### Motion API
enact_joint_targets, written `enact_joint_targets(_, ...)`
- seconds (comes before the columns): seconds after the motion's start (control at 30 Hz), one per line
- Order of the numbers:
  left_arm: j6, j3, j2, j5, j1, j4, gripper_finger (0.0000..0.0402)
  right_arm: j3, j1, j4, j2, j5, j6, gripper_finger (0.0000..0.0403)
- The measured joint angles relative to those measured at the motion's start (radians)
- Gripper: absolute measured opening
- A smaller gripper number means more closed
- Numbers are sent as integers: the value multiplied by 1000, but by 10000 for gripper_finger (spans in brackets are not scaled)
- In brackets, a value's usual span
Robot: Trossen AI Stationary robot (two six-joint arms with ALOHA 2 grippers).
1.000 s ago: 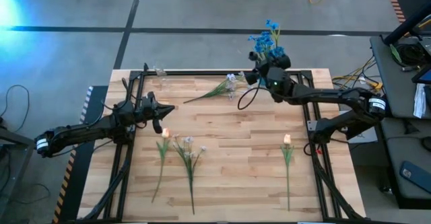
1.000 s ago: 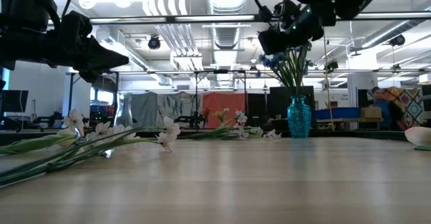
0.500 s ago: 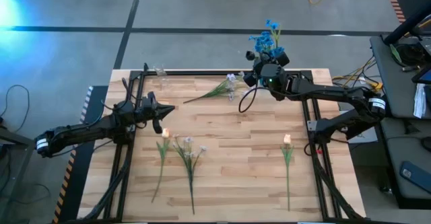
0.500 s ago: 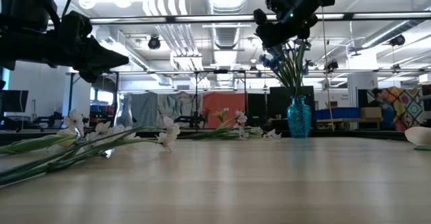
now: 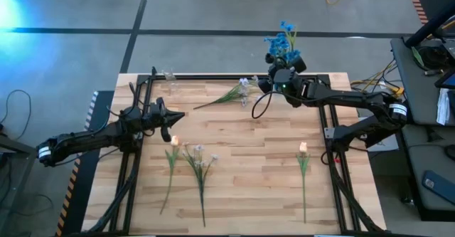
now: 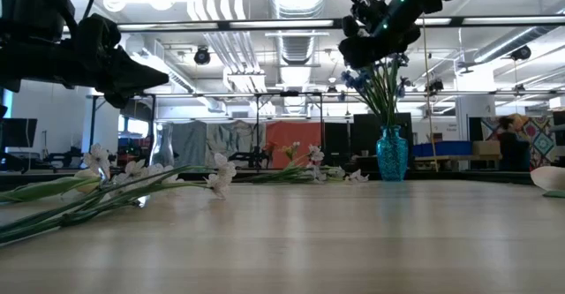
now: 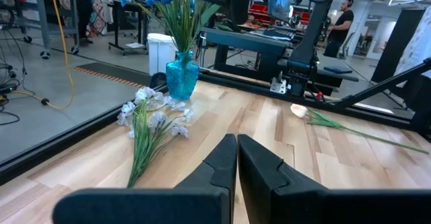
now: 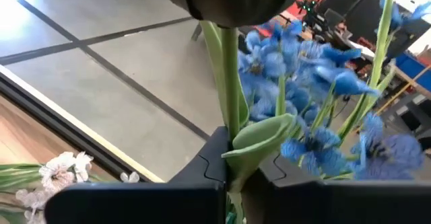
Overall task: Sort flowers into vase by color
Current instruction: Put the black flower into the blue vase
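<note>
Blue flowers (image 5: 282, 41) stand in a teal vase (image 6: 392, 154) at the table's far edge, right of centre. My right gripper (image 5: 279, 65) is among their tops, shut on a tulip's stem. A white-lilac spray (image 5: 238, 91) lies near the far edge. A peach bud (image 5: 174, 142), another white-lilac stem (image 5: 200, 159) and a second peach bud (image 5: 303, 148) lie nearer the front. My left gripper (image 5: 179, 115) hovers shut over the table's left side, holding nothing. My right gripper pinches a tulip's green stem and leaf (image 8: 250, 142) between its two fingers, below its bud. The fingers point nearly level toward the far edge and lie across the stem. The flower stands upright, its lower stem (image 6: 388, 100) running down into the teal vase.
A clear glass vase (image 6: 163, 148) stands at the far left. Black frame rails (image 5: 213, 77) run along the table's far edge and both sides. Bare wood lies in the middle of the table (image 5: 249, 137). A person (image 6: 510, 144) shows in the room behind.
My right gripper has stayed among the tops of the blue flowers, and its fingers have come together on a stem. The flowers stay in the vase.
</note>
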Motion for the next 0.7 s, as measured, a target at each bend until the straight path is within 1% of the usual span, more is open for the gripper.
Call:
enact_joint_targets(0.13, 0, 0, 0, 0, 0, 0, 0, -22, -14, 0, 0, -3, 29, 11)
enact_joint_targets(0.27, -2, 0, 0, 3, 0, 0, 0, -41, -35, 0, 0, -27, 54, 11)
enact_joint_targets(0.63, -7, 0, 0, 3, 0, 0, 0, -49, -62, 0, 0, -53, 57, 14)
enact_joint_targets(0.7, -7, 0, 0, 4, 0, 0, 0, -49, -61, 0, 0, -53, 55, 21)
